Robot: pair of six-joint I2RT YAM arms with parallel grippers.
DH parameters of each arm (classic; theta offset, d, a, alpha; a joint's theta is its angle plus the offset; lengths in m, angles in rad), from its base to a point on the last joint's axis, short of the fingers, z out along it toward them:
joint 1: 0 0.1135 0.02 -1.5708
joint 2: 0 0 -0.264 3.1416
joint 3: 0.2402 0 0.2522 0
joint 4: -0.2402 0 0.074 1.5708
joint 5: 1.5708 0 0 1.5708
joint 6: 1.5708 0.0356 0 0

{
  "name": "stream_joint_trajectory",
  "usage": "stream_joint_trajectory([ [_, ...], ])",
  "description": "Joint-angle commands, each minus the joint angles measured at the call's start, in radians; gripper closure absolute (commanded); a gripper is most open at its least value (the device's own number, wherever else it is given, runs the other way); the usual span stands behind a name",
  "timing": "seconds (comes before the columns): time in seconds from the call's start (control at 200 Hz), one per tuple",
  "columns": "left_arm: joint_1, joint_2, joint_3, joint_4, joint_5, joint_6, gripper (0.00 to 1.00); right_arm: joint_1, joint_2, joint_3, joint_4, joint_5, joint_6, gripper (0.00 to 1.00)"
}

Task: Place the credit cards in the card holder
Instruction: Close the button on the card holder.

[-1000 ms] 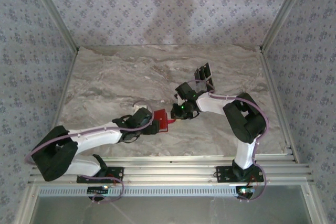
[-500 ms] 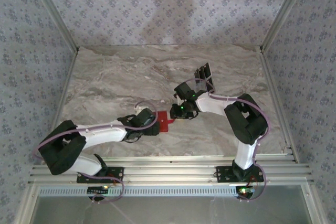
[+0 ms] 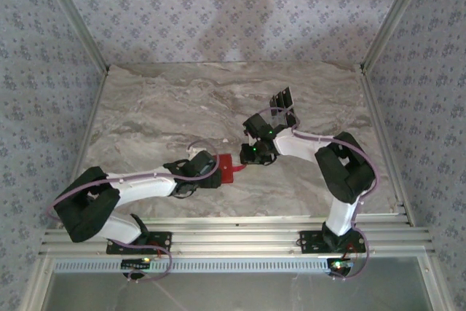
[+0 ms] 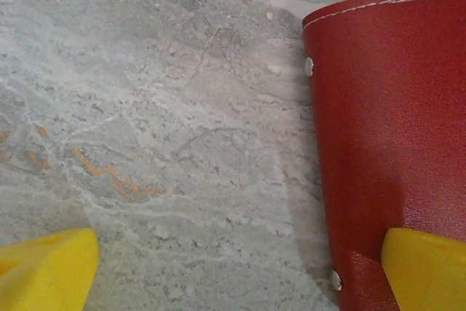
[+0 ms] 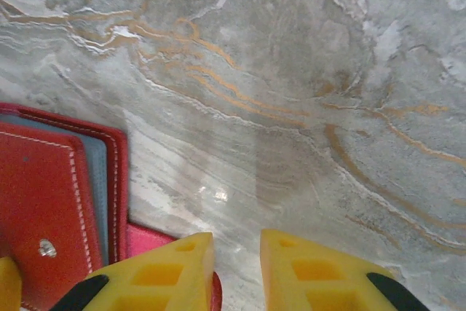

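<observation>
A: Top view. Where's the card holder?

B: The red card holder (image 3: 230, 170) is mid-table (image 3: 145, 107), caught between the left claw (image 3: 218, 169) and the right claw (image 3: 246, 161). Dark pieces, likely the credit cards (image 3: 282, 98), lie well apart toward the far side.

A: Left wrist?

B: Left claw spread wide. One yellow finger (image 4: 426, 267) lies over the holder's near corner, the other sits out over bare marble. My guess is it's pinning the holder so it can't skate.

A: Right wrist?

B: Holder at the left, with its grey pocket (image 5: 98, 172) and snap (image 5: 47, 247) showing. The right claw's fingers are nearly together with a slim gap and nothing between them. A red flap (image 5: 156, 244) peeks out beside one finger. No card in hand, so loading looks not yet begun.
</observation>
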Motion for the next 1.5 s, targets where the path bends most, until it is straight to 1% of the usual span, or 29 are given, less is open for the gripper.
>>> stream_joint_trajectory([
  [0.0, -0.002, 0.035, -0.011, -0.034, -0.013, 0.001, 0.0, -0.001, -0.038, -0.01, -0.035, 0.015, -0.009, 0.76],
  [0.45, -0.003, 0.031, -0.014, -0.03, -0.017, 0.001, 0.0, 0.018, -0.022, -0.018, -0.024, -0.02, -0.002, 0.77],
  [1.304, -0.004, 0.033, -0.013, -0.03, -0.02, 0.003, 0.0, 0.012, -0.087, -0.055, -0.021, -0.036, 0.008, 0.79],
  [1.499, -0.004, 0.034, -0.013, -0.03, -0.02, 0.004, 0.0, 0.012, -0.08, -0.056, -0.013, -0.051, 0.012, 0.79],
])
